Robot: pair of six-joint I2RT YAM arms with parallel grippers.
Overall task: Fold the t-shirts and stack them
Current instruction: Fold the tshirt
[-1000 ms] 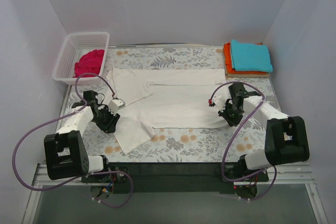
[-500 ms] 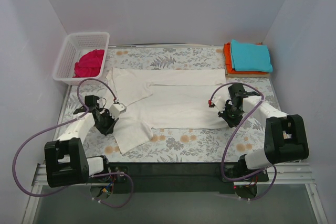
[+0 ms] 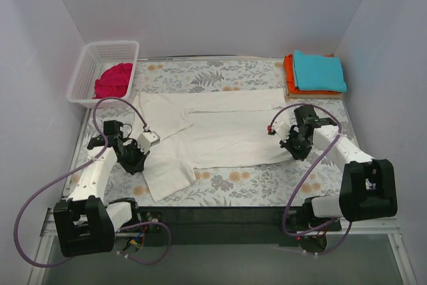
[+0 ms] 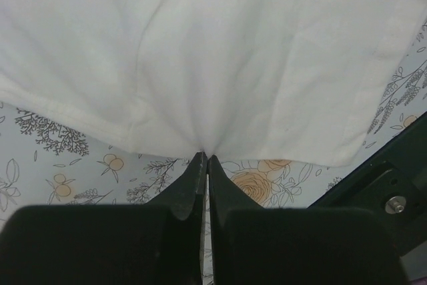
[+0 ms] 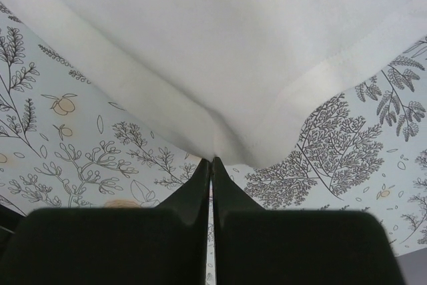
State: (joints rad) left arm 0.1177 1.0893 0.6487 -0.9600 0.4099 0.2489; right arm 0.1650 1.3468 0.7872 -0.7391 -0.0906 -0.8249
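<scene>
- A large off-white cotton t-shirt (image 3: 220, 131) lies spread flat across the middle of the floral-patterned table covering (image 3: 233, 188). Its long axis runs from 9 to 3 o'clock in the overhead view, with one sleeve flaring toward 7 o'clock.
- The left arm's black two-finger gripper (image 3: 138, 157) sits at the shirt's 8 o'clock side, low on the table. In the left wrist view, the left gripper (image 4: 203, 158) has its fingers pressed together, and the shirt's (image 4: 233, 65) hemmed edge is puckered into a point between the tips.
- The right arm's black two-finger gripper (image 3: 297, 148) sits at the shirt's 4 o'clock corner. In the right wrist view, the right gripper (image 5: 211, 161) also has its fingers closed tight, pinching a folded corner of the cloth (image 5: 233, 45) that rises off the covering (image 5: 80, 138).
- A crumpled magenta t-shirt (image 3: 113, 79) sits inside a white plastic mesh basket (image 3: 107, 45) at 10 o'clock on the table, right beside the off-white shirt's far left corner.
- A folded teal t-shirt (image 3: 319, 71) lies on top of a folded orange t-shirt (image 3: 289, 75) at 2 o'clock on the table, near the off-white shirt's far right corner but not touching it.
</scene>
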